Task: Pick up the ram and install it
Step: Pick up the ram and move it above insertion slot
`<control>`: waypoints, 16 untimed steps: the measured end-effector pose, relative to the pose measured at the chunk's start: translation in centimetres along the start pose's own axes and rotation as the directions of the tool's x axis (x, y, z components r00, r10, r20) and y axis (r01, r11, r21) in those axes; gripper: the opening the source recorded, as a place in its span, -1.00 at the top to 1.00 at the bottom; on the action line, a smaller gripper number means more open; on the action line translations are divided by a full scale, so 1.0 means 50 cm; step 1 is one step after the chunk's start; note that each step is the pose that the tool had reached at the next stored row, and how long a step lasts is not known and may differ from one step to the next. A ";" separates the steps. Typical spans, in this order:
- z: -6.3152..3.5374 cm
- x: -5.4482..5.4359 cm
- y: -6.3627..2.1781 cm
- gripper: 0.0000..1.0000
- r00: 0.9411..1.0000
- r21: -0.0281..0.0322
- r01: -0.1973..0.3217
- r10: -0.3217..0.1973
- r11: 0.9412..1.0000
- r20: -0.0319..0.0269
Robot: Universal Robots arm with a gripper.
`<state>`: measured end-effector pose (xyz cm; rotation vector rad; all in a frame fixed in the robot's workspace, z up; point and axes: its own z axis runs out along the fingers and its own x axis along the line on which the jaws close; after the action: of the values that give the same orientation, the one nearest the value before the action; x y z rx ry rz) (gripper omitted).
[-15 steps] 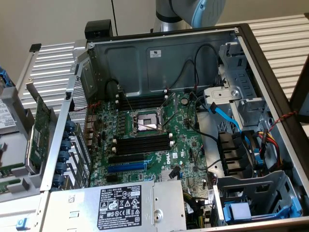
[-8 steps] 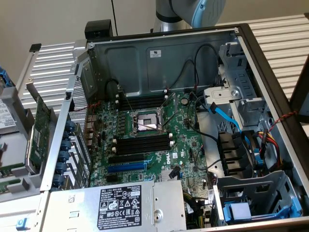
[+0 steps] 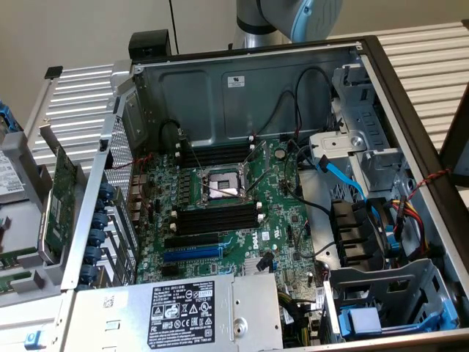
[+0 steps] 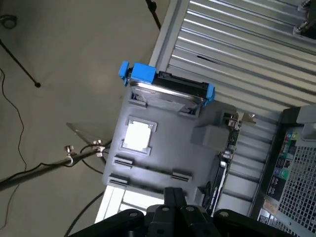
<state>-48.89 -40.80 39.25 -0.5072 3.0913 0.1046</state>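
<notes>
In the wrist view my gripper [image 4: 174, 192] is shut, its black fingers pressed together with nothing between them. It hangs high above a grey parts tray [image 4: 168, 148]. At the exterior view's lower left, a narrow green strip that looks like the ram [image 3: 16, 258] lies on that tray [image 3: 22, 227]. I cannot pick the ram out in the wrist view. The open computer case [image 3: 242, 81] holds the motherboard [image 3: 286, 220]. Its empty black memory slots [image 3: 218, 218] with white end clips sit on both sides of the processor socket [image 3: 220, 187].
A larger green expansion card [image 3: 62, 194] stands upright at the tray's edge beside the case. A blue-framed hard drive [image 4: 168, 86] lies at the tray's far end. The power supply [image 3: 183, 312], blue and black cables [image 3: 344, 183] and drive cages [image 3: 388, 293] crowd the case. A tripod [image 4: 64, 158] stands on the floor.
</notes>
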 end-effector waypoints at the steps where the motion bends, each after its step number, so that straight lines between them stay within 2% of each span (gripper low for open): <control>1: 0.000 0.000 0.000 0.79 1.000 0.000 0.018 -0.018 1.000 -0.001; 4: 0.000 0.000 0.000 0.79 0.997 -0.001 0.073 -0.073 0.997 -0.005; 8: 0.000 0.000 0.000 0.79 0.989 -0.003 0.145 -0.145 0.989 -0.009; 12: 0.000 0.000 0.000 0.79 0.976 -0.005 0.216 -0.216 0.976 -0.014; 16: 0.000 0.000 0.000 0.79 0.958 -0.007 0.286 -0.286 0.958 -0.018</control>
<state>-48.89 -40.81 39.25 -0.9532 2.9945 0.1045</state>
